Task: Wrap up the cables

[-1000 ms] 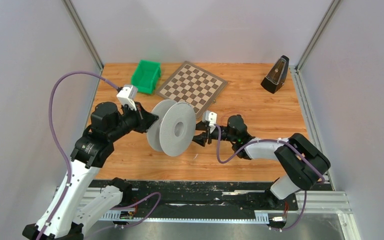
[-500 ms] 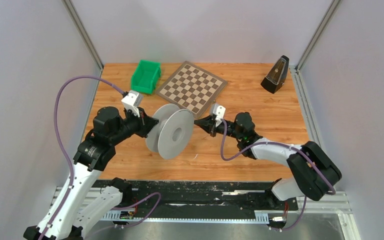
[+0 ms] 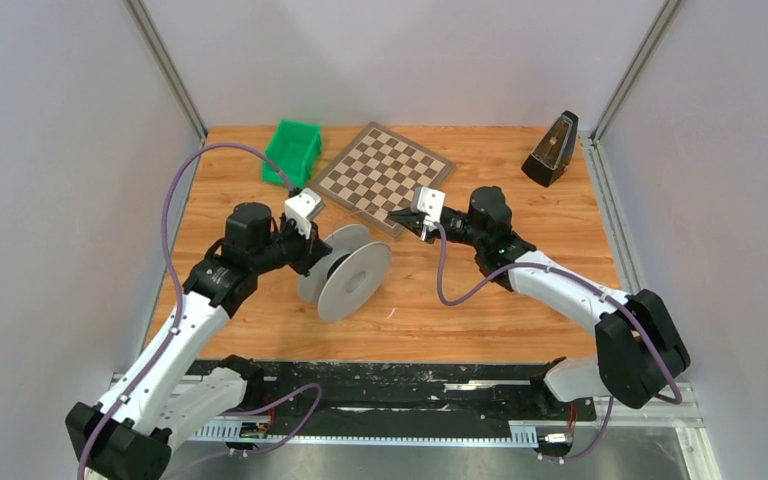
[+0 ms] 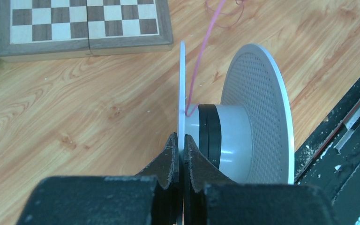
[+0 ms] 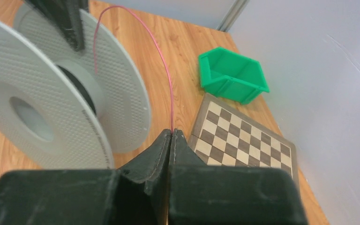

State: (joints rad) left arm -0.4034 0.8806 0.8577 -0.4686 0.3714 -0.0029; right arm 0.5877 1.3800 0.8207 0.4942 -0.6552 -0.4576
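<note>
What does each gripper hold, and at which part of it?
Left gripper: the spool, by the rim of one flange. Right gripper: the pink cable, away from the spool.

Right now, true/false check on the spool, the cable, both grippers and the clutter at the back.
1. The left gripper is shut on one flange of the spool. True.
2. The pink cable runs from the right gripper to the spool's hub. True.
3. The right gripper is open. False: it is shut on the pink cable.
4. The spool lies flat. False: it is up on edge.
5. The chessboard lies between the green bin and the metronome. True.
6. The green bin sits on the chessboard. False: it sits beside it, on the table.
</note>
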